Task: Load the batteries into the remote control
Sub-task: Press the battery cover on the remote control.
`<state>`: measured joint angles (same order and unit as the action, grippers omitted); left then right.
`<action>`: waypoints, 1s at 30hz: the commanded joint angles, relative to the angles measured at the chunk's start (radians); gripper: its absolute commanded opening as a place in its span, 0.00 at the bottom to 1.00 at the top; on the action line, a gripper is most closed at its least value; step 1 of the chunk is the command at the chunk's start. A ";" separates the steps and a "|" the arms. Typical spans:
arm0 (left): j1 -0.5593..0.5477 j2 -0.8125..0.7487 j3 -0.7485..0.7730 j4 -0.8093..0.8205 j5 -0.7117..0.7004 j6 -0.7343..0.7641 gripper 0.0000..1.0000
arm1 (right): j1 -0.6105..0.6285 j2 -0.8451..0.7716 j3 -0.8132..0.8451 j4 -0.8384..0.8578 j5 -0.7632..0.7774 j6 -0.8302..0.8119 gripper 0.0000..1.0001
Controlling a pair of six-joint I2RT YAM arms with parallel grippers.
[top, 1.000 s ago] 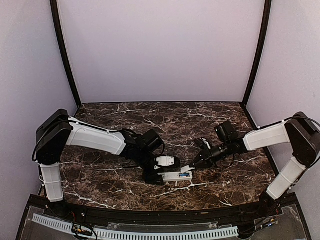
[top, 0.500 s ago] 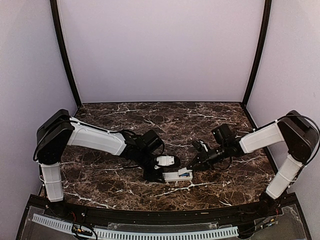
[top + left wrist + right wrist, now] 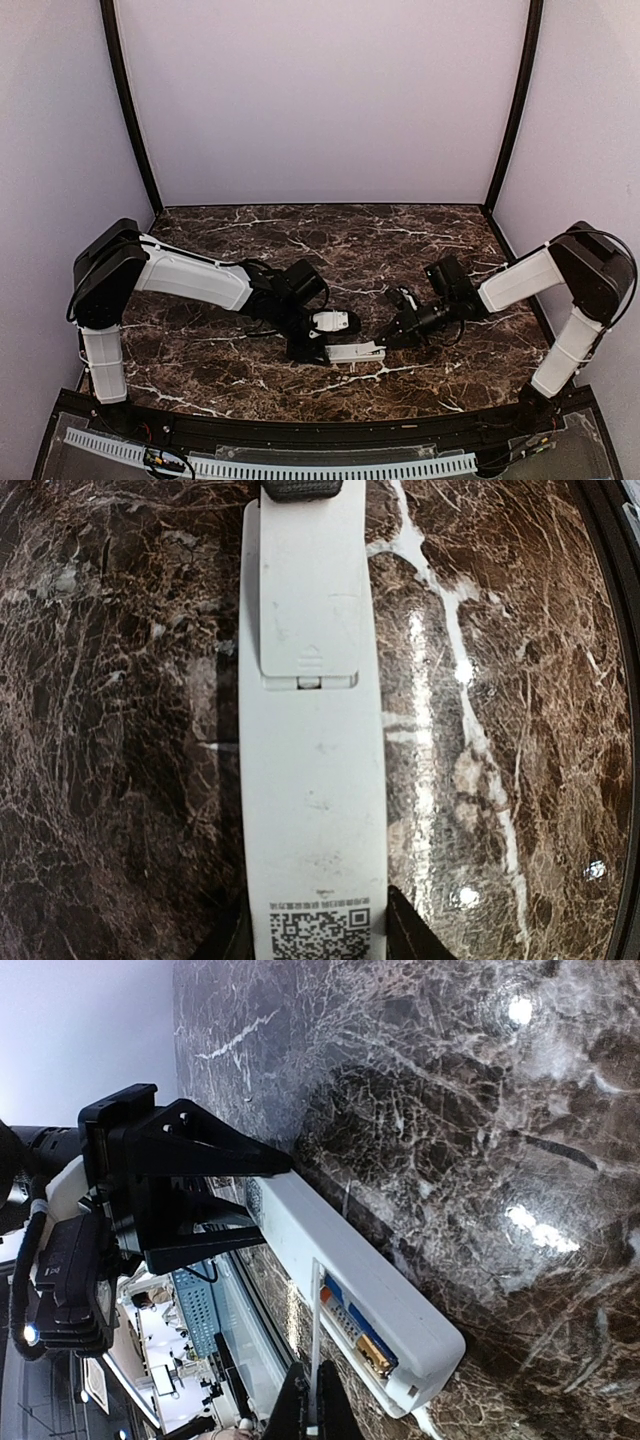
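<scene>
From above, the table (image 3: 250,235) is a glossy slab of dark brown marble shot through with white veins. It is boxed in by plain pale lilac walls (image 3: 320,100), with black posts (image 3: 128,110) in the back corners. The remote control (image 3: 355,351), a slim white plastic bar, lies flat near the front edge between the two arms, its long axis running left to right. The left gripper (image 3: 308,346) has its black fingers closed on the bar's left end, and the right gripper (image 3: 388,337) meets the right end.

The left wrist camera looks along the remote's plain matt back, which runs straight away up the picture, with a printed square code at the near end. The dark fingers (image 3: 410,940) press against both long edges there. Farther along sits the cover (image 3: 310,590), a smooth pale rectangle with a small ridged catch at its near edge. The stone on either side shines with lamp glare.

From the right wrist camera the bar slants from lower right up to the left, its far end clamped in the other arm's angular black jaws. The cover shows edge-on as a thin pale sheet, tilted up off the recess and pinched in the right gripper's fully closed tips. Under it the batteries (image 3: 352,1328) lie in the recess, blue with a coppery glint, lined up with the bar's length
</scene>
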<state>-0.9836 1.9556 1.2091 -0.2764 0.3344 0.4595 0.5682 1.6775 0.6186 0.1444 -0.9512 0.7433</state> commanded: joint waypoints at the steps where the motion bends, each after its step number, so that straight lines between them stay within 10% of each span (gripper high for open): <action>1: 0.004 0.014 -0.014 -0.005 0.016 -0.008 0.39 | 0.011 0.022 -0.031 0.021 0.018 0.010 0.00; 30: 0.006 0.113 0.133 0.227 0.221 -0.124 0.61 | 0.014 0.118 -0.020 0.079 0.025 -0.012 0.00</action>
<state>-0.9836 2.0430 1.3167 -0.1181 0.4892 0.3706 0.5613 1.7599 0.6037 0.2363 -0.9707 0.7570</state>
